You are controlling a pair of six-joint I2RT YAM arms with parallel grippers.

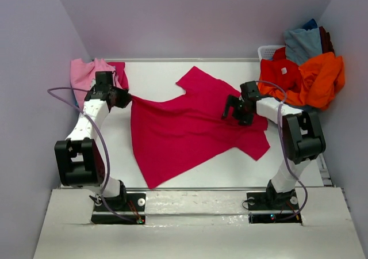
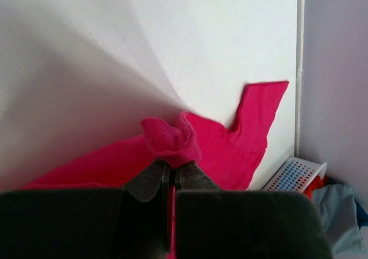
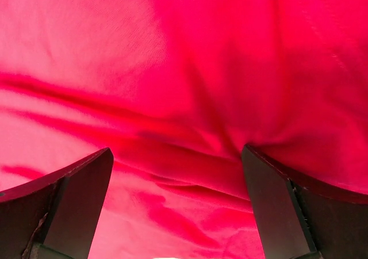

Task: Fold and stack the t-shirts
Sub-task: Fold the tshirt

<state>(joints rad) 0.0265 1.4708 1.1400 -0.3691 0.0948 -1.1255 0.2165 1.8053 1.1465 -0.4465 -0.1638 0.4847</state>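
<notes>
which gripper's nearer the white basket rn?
Right. The right gripper is open over the crimson t-shirt, a short way in front and left of the white basket. The left gripper is much farther left, shut on that shirt's edge.

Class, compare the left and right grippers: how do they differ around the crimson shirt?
The left gripper is shut, pinching a bunched edge of the crimson shirt; the right gripper is open, holding nothing. The left gripper sits at the shirt's edge, the right gripper over its body. Both face the same shirt.
</notes>
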